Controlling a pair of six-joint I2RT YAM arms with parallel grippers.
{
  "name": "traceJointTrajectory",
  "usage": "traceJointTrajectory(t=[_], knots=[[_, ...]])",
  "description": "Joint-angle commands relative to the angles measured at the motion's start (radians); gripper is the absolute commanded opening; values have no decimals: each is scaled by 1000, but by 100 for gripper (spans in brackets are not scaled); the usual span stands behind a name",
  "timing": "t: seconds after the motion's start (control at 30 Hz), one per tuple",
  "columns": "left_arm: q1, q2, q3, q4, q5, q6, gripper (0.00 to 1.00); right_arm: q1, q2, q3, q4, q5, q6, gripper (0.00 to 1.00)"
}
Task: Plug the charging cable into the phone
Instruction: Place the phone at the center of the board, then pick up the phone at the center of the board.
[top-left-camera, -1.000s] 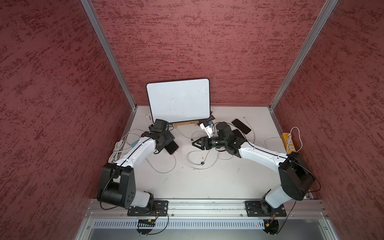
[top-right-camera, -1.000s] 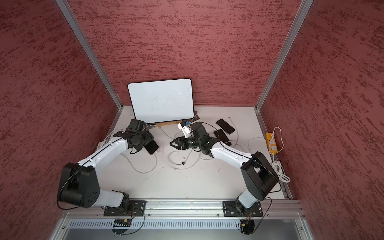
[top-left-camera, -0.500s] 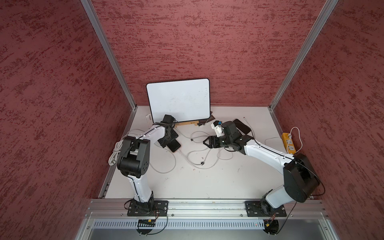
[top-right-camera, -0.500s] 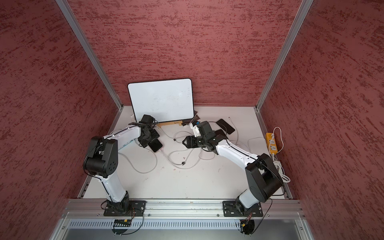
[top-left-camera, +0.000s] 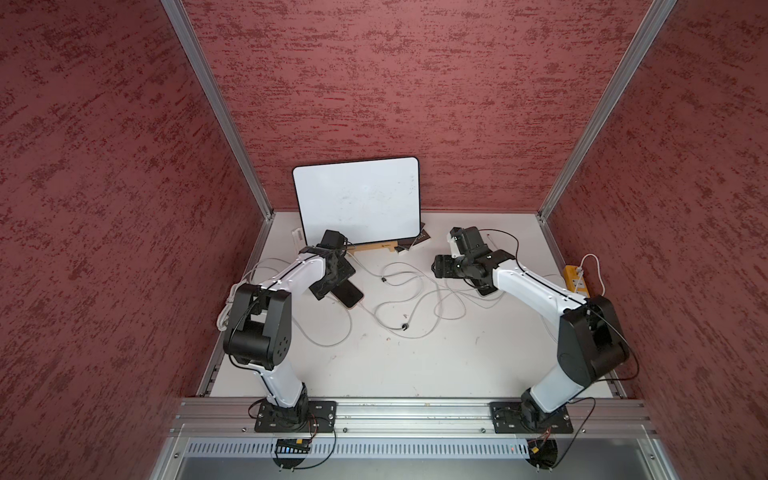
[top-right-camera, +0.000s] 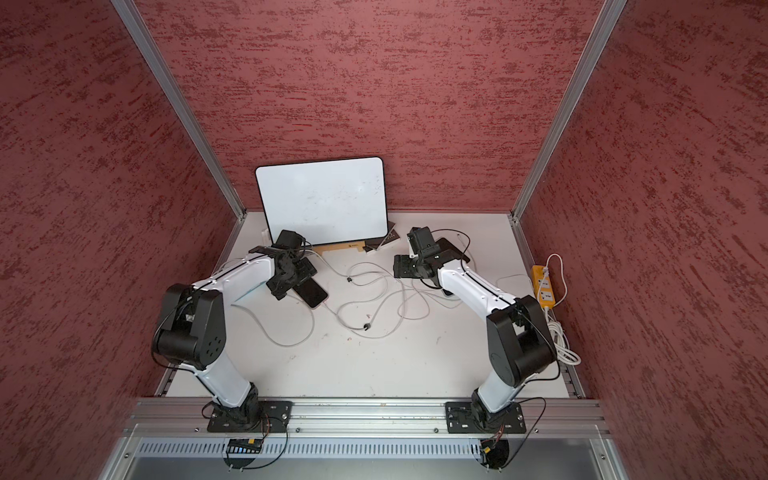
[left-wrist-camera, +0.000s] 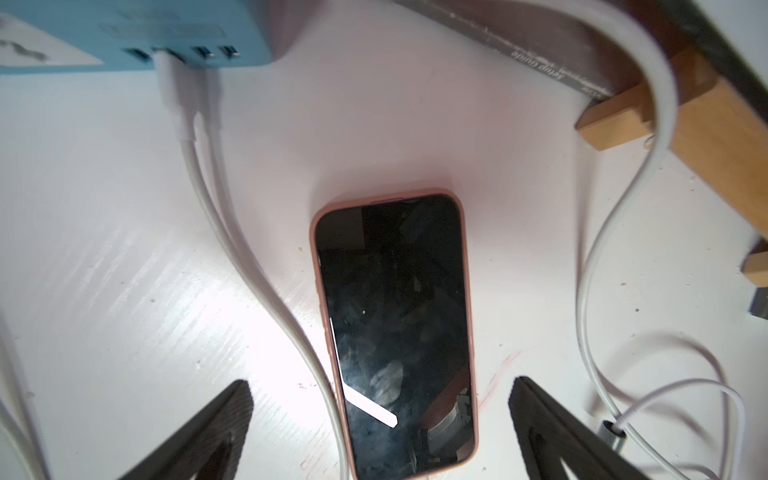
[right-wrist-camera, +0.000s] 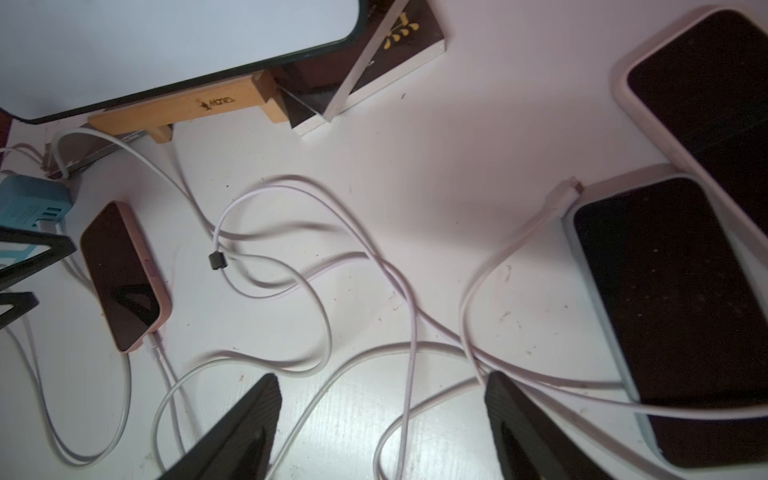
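At the left of the left wrist view, a blue charger (left-wrist-camera: 137, 37) is sitting in the upper left corner with white leads running out of it. The left gripper (left-wrist-camera: 380, 384) is hovering low over the white table (top-left-camera: 374, 365). Its claw is released, and the black fingers (left-wrist-camera: 216, 428) are standing wide on either side of the phone (left-wrist-camera: 395, 311) without touching it. The phone, in a pink case, is lying flat and screen up, left of centre in both top views. In the right wrist view the plug of the charging cable (right-wrist-camera: 153, 349) is sitting at the phone's lower end and appears to be seated there, though the joint is too small to confirm.

Toward the middle, a white board (top-left-camera: 357, 199) is leaning on a wooden stand (right-wrist-camera: 178, 106) at the back wall. Loose white cables (right-wrist-camera: 412, 332) are looping across the table centre.

Right of centre, the right gripper (right-wrist-camera: 382, 377) is hanging above those loops. Its claw is also released and is grasping nothing. Further right, a light-cased phone (right-wrist-camera: 673, 316) is lying screen up with a free plug (right-wrist-camera: 565, 191) just beside its upper corner. Another phone (right-wrist-camera: 715, 104) is overlapping it in the upper right. At the far right edge of the top view, a yellow power strip (top-left-camera: 575, 280) is resting by the wall.
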Motion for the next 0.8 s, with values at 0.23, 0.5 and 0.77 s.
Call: traceJointTrajectory(t=[0.23,0.5,0.77], knots=[[-34,-319,-235,132,143,102,100,-138,242,216,-193,118,-235,98],[-49,-436,-333,174,229,97,100,-206,341,283,-258,95,-321,99],[-49,-435,-346,172,226,108,100,-253,364,270,-252,78,-328,99]])
